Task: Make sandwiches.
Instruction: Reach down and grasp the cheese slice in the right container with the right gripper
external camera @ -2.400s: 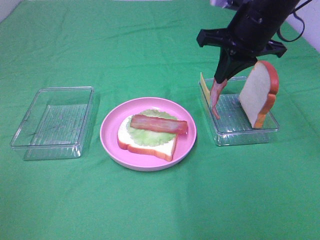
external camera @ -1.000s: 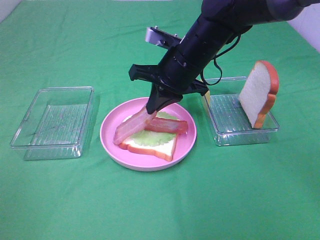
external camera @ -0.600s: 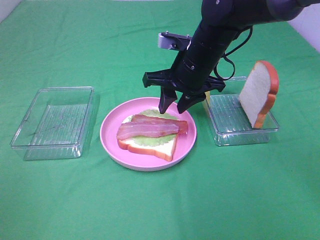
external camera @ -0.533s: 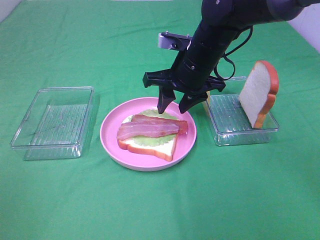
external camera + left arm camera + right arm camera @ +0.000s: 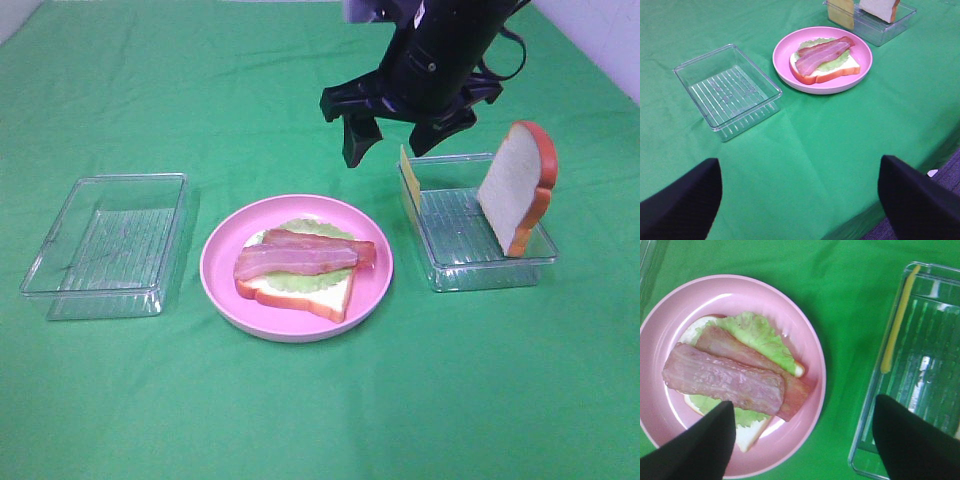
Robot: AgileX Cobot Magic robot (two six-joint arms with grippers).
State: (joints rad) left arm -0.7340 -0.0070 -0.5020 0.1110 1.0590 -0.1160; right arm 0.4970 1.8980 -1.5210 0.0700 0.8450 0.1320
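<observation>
counting bread [image 5: 300, 295], lettuce [image 5: 316, 229], bacon [image 5: 364, 250], ham [image 5: 290, 262] stacked on plate [image 5: 215, 270]; lacked cheese [image 5: 406, 180] and top slice [image 5: 510, 190] from tray [image 5: 470, 275]; hung with both jaws released, empty

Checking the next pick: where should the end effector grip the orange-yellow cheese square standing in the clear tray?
Its top edge, probably, coming straight down: the orange-yellow cheese square stands on edge against an end wall of the clear plastic rectangular tray, so only its thin upper rim is exposed.

Pink plate [image 5: 215, 265], green cloth [image 5: 300, 420], pale green lettuce [image 5: 757, 332], red-brown bacon [image 5: 797, 392] (ham [image 5: 725, 377] pinker), ridged clear trays [image 5: 110, 240].
</observation>
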